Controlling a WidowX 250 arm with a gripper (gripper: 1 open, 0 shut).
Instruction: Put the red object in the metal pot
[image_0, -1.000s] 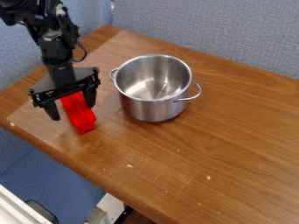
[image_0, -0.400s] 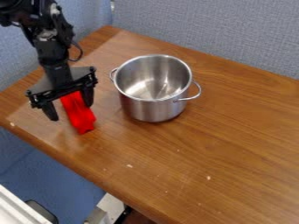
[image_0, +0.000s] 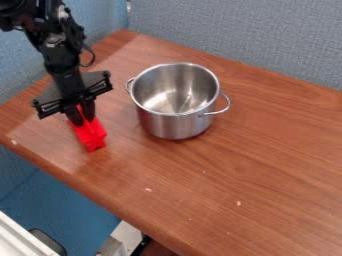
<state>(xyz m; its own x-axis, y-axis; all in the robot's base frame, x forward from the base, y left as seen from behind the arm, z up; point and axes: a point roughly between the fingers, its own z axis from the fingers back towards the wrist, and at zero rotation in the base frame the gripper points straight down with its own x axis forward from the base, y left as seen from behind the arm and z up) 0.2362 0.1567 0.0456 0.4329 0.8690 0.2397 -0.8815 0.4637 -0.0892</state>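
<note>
Red ridged block, below the fingertips and clamped between them at its upper end, looks light and stiff, probably best gripped across its ridged sides.

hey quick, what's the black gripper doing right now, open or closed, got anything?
Black gripper: closed on the red ridged plastic block.
</note>
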